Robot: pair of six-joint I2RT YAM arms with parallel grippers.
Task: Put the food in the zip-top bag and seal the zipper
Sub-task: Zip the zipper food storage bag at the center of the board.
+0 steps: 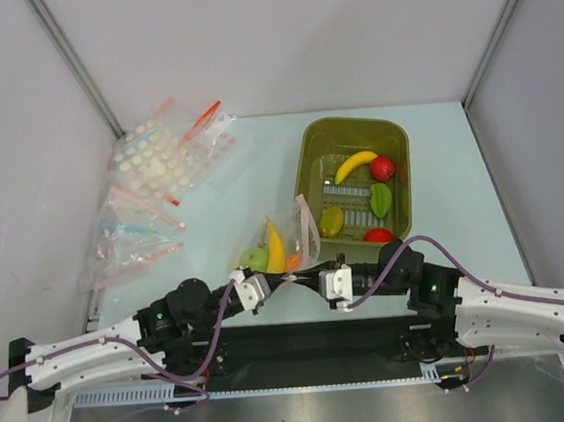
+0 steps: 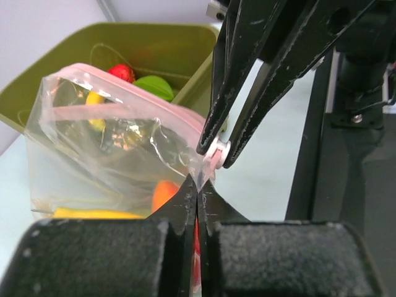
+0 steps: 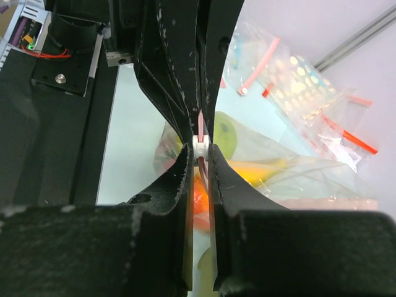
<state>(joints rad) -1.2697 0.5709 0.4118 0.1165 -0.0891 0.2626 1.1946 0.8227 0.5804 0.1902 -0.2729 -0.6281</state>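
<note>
Grey walls (image 1: pixel 278 35) close off a pale blue-green table (image 1: pixel 258 154), and I have both arms meeting at its near middle. My left gripper (image 2: pixel 197 185) is clenched on the near corner of the zip-top bag (image 2: pixel 93 154). My right gripper (image 3: pixel 199 153) is pinched on a small white piece (image 2: pixel 218 150) of the zipper (image 2: pixel 124 93), a slider as far as I can tell.

The mouth looks parted, so I judge sealing to be the step in hand. I'd keep the left as a fixed anchor and hold the strip taut and level. Then I'd draw the right along it, away from the anchor, without lifting, lest the banana (image 1: pixel 276 249) and green apple (image 1: pixel 257 259) inside spill.

Just beyond the bag, to the right, stands an olive tub (image 1: pixel 353 120) holding a tomato (image 1: pixel 383 168) and a lemon (image 1: pixel 333 220). Spare bags (image 1: pixel 161 162) lie at the far left.
</note>
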